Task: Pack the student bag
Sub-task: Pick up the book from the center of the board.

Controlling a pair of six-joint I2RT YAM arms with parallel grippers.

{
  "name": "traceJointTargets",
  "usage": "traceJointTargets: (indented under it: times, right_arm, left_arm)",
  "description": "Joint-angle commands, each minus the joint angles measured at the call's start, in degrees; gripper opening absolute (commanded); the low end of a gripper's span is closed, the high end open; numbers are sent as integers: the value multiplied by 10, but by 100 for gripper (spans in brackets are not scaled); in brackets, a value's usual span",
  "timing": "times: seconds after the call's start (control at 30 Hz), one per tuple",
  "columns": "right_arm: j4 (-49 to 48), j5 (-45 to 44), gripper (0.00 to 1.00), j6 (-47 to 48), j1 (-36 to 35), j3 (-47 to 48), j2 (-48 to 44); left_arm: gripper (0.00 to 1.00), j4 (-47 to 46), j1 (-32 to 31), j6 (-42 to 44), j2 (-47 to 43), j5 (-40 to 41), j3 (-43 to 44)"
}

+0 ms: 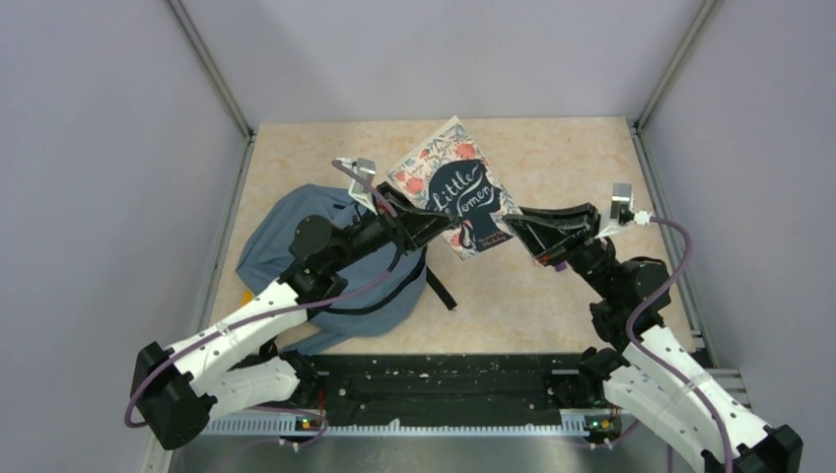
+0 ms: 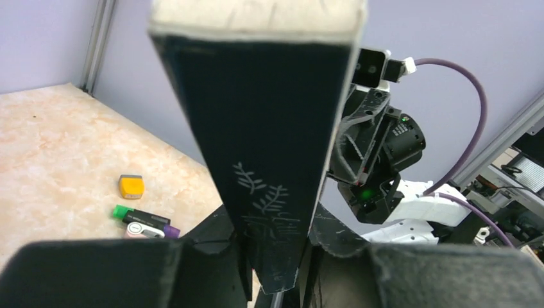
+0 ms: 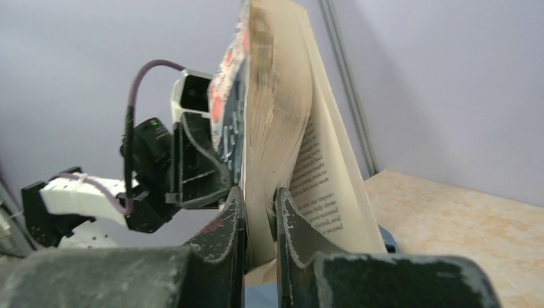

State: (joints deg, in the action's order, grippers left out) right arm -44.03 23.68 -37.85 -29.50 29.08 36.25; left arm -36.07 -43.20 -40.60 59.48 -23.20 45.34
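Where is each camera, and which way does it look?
Top: above, behind the bases, looking down at table, bag, book; left arm and right arm show.
Left wrist: looks along its jaws at the book's spine, right arm beyond.
Right wrist: looks along its jaws at the book's pages, left arm beyond.
All three share the book.

I see the book (image 1: 455,187) held above the table (image 1: 513,305) between my left jaws and right jaws, the student bag (image 1: 276,232) lying on the table to its left.
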Motion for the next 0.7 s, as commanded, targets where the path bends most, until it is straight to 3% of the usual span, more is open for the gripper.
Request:
traceJointTargets:
  times: [0.0, 0.07, 0.1, 0.17, 0.33, 0.53, 0.67]
  right_arm:
    - [101, -74, 11, 50, -2, 31, -19]
    - [246, -168, 55, 96, -3, 65, -28]
    - [303, -224, 72, 117, -2, 81, -30]
    - [372, -264, 89, 154, -2, 104, -33]
    - [463, -294, 99, 211, -2, 140, -20]
    - [447, -78, 99, 259, -2, 163, 30]
    - [415, -26, 99, 231, -2, 157, 36]
  left_arm:
    - [4, -37, -2, 25, -19, 1, 19]
    - [0, -10, -2, 29, -29, 7, 21]
    - [0, 6, -2, 35, -35, 10, 21]
    - [0, 41, -2, 49, -49, 21, 20]
    - [0, 146, -2, 104, -72, 26, 36]
    - [0, 255, -2, 161, -77, -13, 61]
    - [0, 276, -2, 177, -76, -29, 62]
